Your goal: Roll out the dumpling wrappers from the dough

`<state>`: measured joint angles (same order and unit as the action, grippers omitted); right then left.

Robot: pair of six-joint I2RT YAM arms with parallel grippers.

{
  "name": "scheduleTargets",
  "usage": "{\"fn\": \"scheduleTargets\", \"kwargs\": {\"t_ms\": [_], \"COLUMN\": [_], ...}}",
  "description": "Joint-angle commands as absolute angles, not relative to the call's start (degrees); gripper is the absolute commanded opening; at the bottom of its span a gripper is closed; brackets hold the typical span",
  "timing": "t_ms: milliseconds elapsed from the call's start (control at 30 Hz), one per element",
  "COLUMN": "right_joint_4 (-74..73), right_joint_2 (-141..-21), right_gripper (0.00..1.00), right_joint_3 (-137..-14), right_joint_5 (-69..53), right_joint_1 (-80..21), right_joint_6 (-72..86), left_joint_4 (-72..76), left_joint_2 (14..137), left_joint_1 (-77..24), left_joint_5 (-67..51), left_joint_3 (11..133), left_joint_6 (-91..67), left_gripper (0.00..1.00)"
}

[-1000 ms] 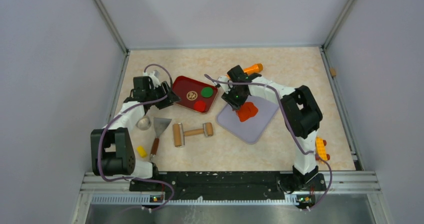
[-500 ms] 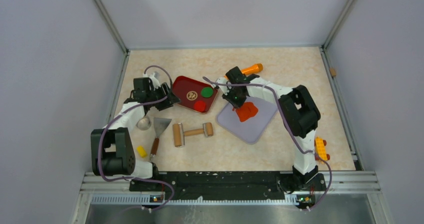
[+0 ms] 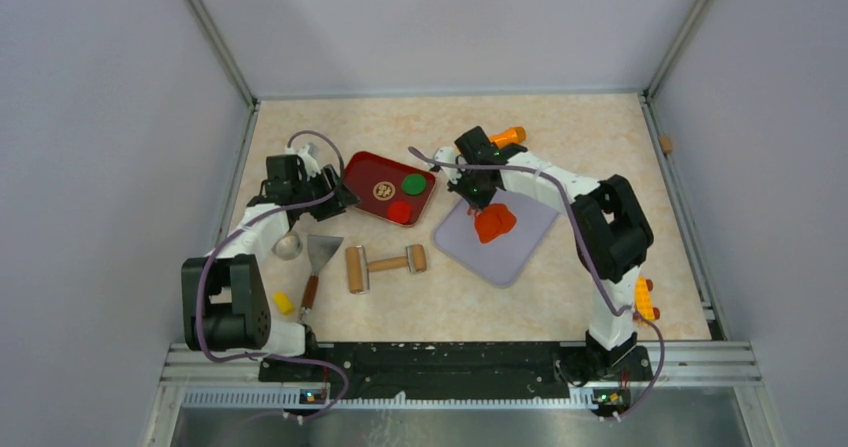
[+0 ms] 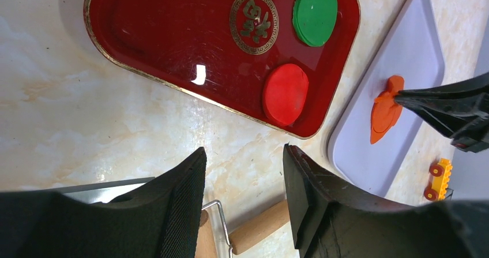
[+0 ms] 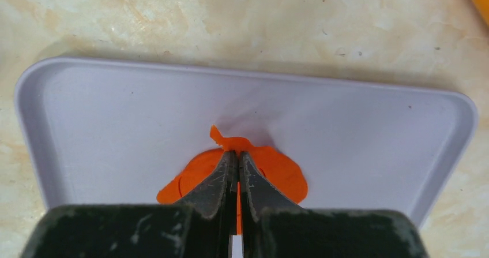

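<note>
Pinching thin, ragged orange dough [image 5: 277, 171], right jaws overhang smooth lilac tray [image 5: 115, 113].

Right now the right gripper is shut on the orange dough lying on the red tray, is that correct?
Not quite. The right gripper is shut on the orange dough, but that dough lies on the pale lilac tray, not the red tray. The right wrist view shows it.

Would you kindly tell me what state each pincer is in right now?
Left pincer: open, holding nothing.
Right pincer: closed, pinching the orange dough on the pale tray.
</note>
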<state>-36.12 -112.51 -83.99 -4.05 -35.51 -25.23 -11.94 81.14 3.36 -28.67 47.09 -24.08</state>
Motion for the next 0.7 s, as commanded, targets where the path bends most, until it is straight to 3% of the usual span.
{"fn": "scheduleTargets", "kwargs": {"t_ms": [0, 667], "right_joint_4": [-37.1, -41.9], "right_joint_2": [-105.8, -90.0], "right_gripper": [0.0, 0.0], "right_joint_3": [-83.5, -73.1], "right_joint_5": [-5.8, -5.1], "right_joint_1": [-35.9, -30.7], "right_joint_6": [-23.9, -25.1], "left_joint_4": [-9.5, -10.6], "left_joint_2": [80.6, 82.1], "left_joint_1": [3.6, 3.4], "left_joint_5": [-29.0, -29.9], "left_joint_3": [46.8, 48.2], "left_joint_6": [-23.6, -22.6], "left_gripper": [0.55, 0.55]}}
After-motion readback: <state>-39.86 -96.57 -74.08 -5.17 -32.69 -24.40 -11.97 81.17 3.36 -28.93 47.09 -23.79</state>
